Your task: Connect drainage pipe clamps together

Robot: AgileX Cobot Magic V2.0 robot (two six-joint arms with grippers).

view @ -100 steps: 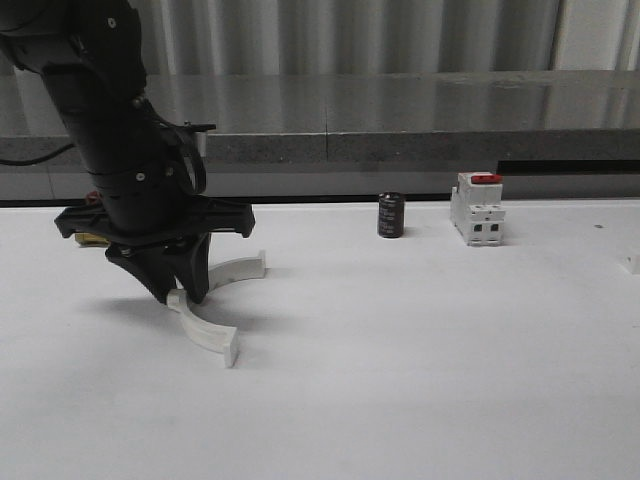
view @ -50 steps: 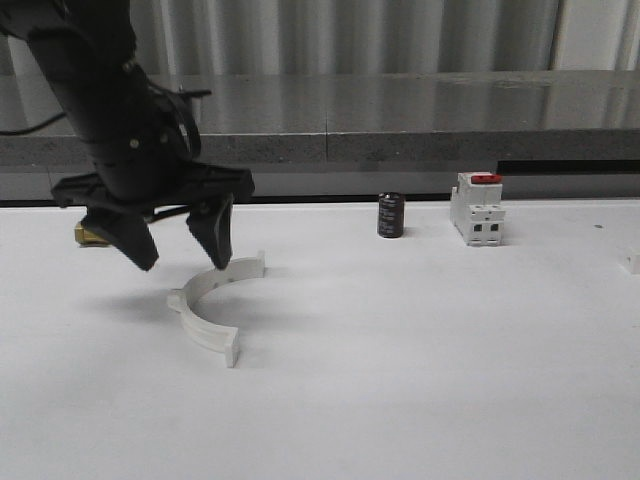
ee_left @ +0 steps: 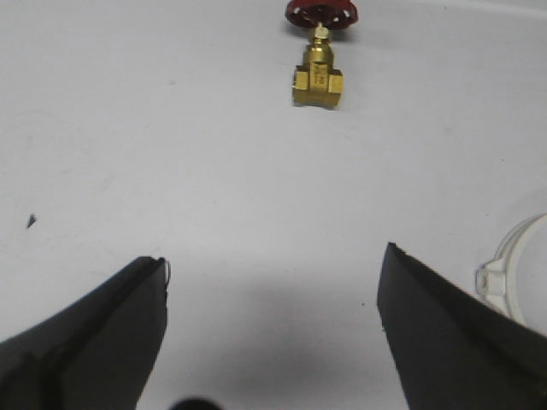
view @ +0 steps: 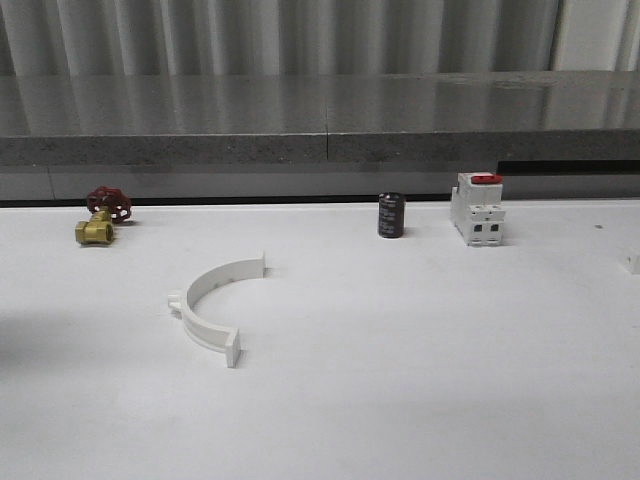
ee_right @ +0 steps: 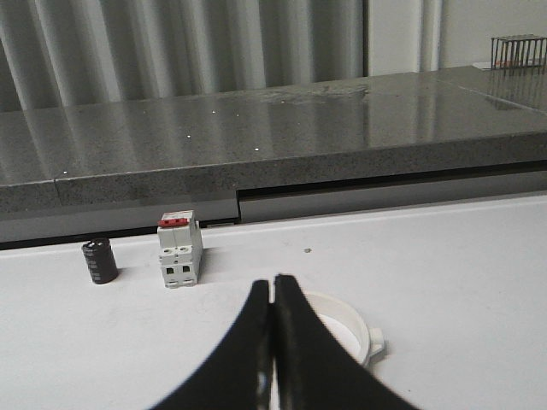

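Looking across our scene, largest thing first:

Counter [view: 420, 400]: wide, white and bare around the work, so we judge approach room to be good.

Near clamp half [view: 212, 302]: lies flat toward the left in the front view, its open side facing right, one end tab pointing to the back and one toward us. In the left wrist view its lug edge [ee_left: 513, 269] sits just beside one finger.

Second clamp half [ee_right: 342, 329]: seen in the right wrist view, flat on the counter right behind the fingertips, partly hidden by them.

Left end effector [ee_left: 273, 325]: fingers spread wide, nothing between them, hanging over bare counter.

Right end effector [ee_right: 273, 295]: fingers pressed together, holding nothing we can see.

Step in hand: we judge the halves not yet joined; we would bring the second half over and line up tab to tab before pressing.

Switch [view: 477, 208]: white block with a red top at the back, well apart.

Brass valve [view: 103, 215]: red handwheel, back left, near the first half but clear of it.

Black cylinder [view: 391, 215]: beside the switch, out of the way.
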